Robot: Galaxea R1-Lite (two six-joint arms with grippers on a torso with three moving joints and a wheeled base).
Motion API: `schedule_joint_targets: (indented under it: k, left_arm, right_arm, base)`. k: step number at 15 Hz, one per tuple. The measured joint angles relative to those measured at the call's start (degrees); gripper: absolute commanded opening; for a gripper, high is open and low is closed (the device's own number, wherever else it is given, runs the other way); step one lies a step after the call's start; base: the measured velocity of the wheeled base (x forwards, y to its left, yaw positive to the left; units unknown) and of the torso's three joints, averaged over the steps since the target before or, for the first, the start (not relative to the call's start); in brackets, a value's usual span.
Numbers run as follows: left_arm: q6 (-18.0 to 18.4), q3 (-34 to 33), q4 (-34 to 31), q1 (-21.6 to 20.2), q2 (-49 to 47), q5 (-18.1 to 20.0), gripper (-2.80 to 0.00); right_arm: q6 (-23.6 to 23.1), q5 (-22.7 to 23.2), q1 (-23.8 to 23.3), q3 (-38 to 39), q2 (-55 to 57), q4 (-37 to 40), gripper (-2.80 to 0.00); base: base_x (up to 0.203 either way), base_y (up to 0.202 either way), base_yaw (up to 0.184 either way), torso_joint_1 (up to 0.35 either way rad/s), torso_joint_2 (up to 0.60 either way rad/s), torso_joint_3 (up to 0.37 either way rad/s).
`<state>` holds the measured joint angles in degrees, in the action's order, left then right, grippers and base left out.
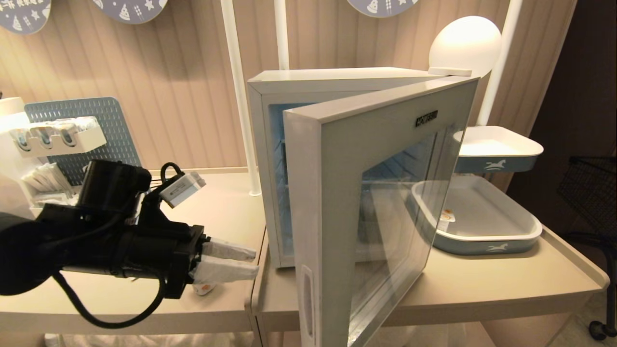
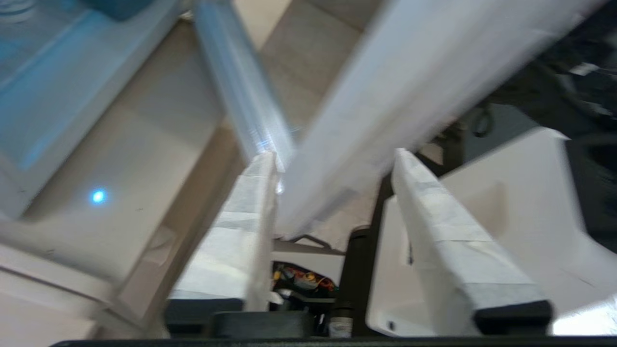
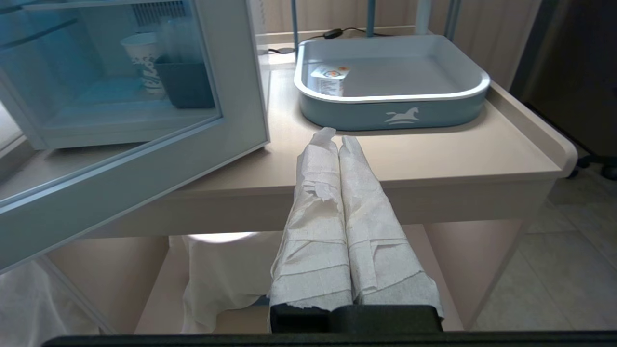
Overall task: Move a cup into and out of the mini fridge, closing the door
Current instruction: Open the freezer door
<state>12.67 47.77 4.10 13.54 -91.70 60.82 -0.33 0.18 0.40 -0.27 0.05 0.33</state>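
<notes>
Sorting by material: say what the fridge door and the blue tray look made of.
Door: matte grey frame, probably plastic; its window is see-through and reflective, so glass or clear plastic. Tray: smooth, rounded rim, printed horse; plastic or enamelled metal, can't tell.

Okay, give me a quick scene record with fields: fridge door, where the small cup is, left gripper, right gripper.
door: the door of the mini fridge stands open
cup: the cup sits on the table, left of the fridge
left gripper: left gripper is level beside the fridge's open front, fingers apart, nothing between them
right gripper: right gripper is shut and empty, at the table's front edge
</notes>
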Motion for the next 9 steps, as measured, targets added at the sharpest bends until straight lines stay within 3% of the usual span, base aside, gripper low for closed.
schedule_joint_targets:
  k: [3, 9]
  left_arm:
    - [-1.54, 4.56, 0.11, 4.16, -5.94, -2.32, -2.8]
    - [-5.53, 8.46, 0.09, 19.36, -10.47, -6.4, -2.8]
  right_arm:
    - [-0.02, 0.04, 0.04, 0.0, 0.0, 0.0, -2.8]
    - [0.0, 0.02, 0.03, 0.0, 0.0, 0.02, -2.8]
  base:
    - [0.0, 0.0, 0.0, 0.0, 0.0, 0.0]
    - [0.0, 0.0, 0.0, 0.0, 0.0, 0.0]
